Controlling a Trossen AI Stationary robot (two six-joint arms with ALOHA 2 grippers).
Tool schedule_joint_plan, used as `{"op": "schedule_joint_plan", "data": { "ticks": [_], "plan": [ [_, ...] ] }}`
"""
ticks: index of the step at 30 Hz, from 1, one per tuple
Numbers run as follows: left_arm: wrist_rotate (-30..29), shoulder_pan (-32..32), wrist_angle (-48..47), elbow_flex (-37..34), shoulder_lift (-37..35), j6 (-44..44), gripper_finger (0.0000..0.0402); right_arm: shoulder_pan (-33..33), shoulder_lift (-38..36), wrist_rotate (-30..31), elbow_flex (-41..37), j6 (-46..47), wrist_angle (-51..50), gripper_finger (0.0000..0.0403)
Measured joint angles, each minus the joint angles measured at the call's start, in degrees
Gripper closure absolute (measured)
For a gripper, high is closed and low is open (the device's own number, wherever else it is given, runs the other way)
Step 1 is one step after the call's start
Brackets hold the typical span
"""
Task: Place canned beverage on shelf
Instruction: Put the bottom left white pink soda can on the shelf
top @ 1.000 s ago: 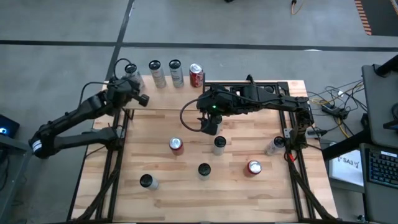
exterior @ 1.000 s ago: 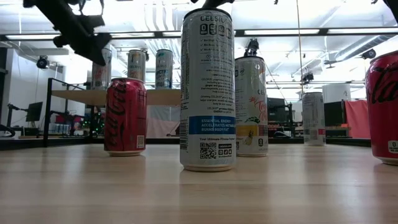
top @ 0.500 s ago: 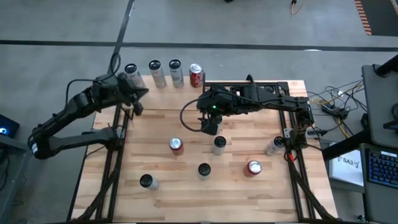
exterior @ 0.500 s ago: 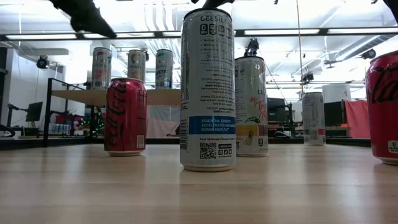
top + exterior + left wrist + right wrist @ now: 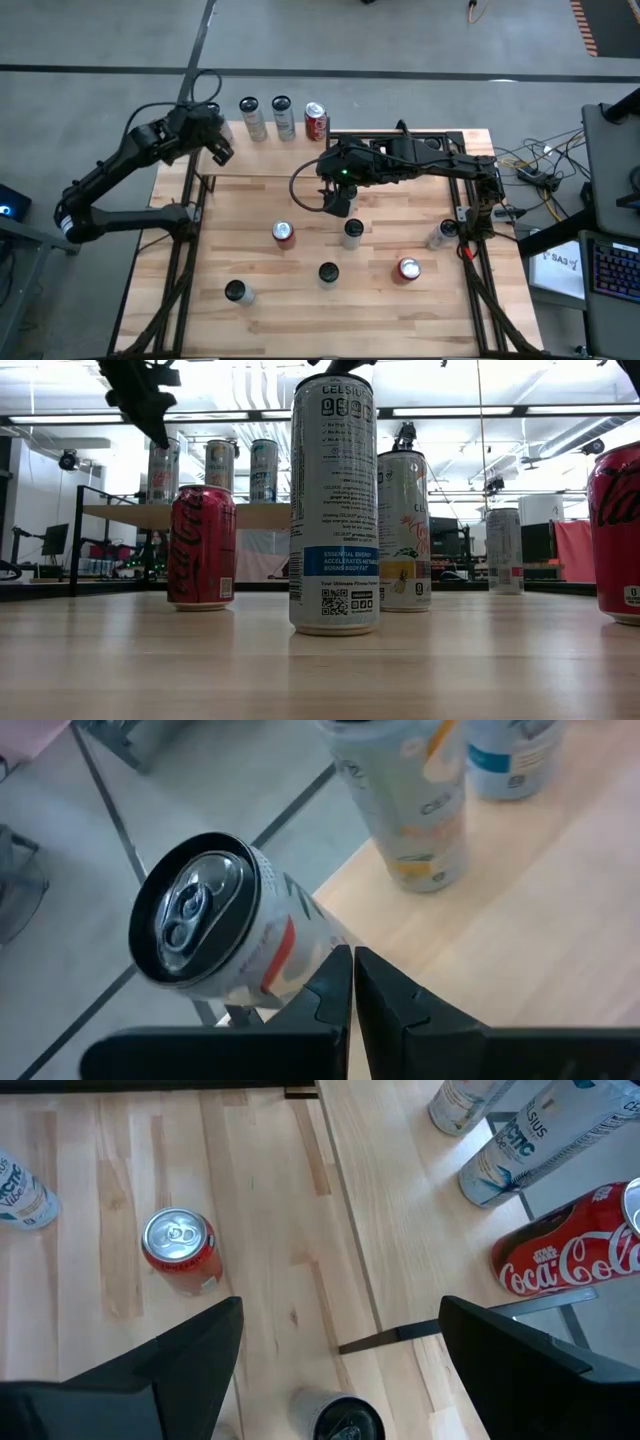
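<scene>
The shelf (image 5: 270, 160) stands at the table's far left and carries several cans: a white-and-red one (image 5: 215, 925) at its left end, two pale ones (image 5: 250, 118) (image 5: 283, 118) and a red cola can (image 5: 316, 122). My left gripper (image 5: 218, 150) (image 5: 352, 975) is shut and empty, up in the air beside the left-end can, and also shows high up in the low view (image 5: 140, 400). My right gripper (image 5: 338, 205) (image 5: 340, 1350) hangs open above the table's middle, over a dark-topped can (image 5: 340, 1420), touching nothing.
Loose cans stand on the tabletop: a red one (image 5: 284, 233), a silver one (image 5: 352, 232), a dark-topped one (image 5: 328, 272), a red one (image 5: 408, 268), and others at the near left (image 5: 237, 291) and right (image 5: 443, 234). Black frame posts (image 5: 190, 230) run along both table sides.
My left gripper has risen above the shelf's left end and rolled about its own axis, staying shut. The can at that end, which it partly covered in the low view, stays standing on the shelf.
</scene>
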Motion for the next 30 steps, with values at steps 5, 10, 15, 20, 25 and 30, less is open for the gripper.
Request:
{"op": "schedule_joint_plan", "data": {
  "ticks": [5, 10, 15, 20, 25, 30],
  "plan": [
    [0.0, 1.3, -0.2, -0.2, 1.9, 0.2, 0.0402, 0.0, 0.0, 0.0, 0.0, 0.0, 0.0, 0.0076],
    [-1.9, 2.5, 0.0, -0.5, 2.7, 0.2, 0.0402, 0.0, 0.0, 0.0, 0.0, -0.2, 0.0, 0.0076],
    [-4.5, 3.4, 0.2, -0.5, 3.1, 0.1, 0.0402, 0.0, 0.0, 0.0, 0.0, -0.5, 0.0, 0.0076],
    [-4.5, 3.6, 0.3, -0.6, 2.9, 0.0, 0.0402, 0.0, 0.0, 0.0, 0.0, -0.5, 0.0, 0.0076],
    [-4.0, 3.6, 0.3, -0.6, 2.7, -1.3, 0.0402, 0.0, 0.0, 0.0, 0.0, -0.5, 0.0, 0.0076],
    [7.5, 3.4, 0.6, -1.0, 0.5, -4.4, 0.0402, 0.0, 0.0, 0.0, 0.0, -0.4, 0.0, 0.0076]
  ]
}}
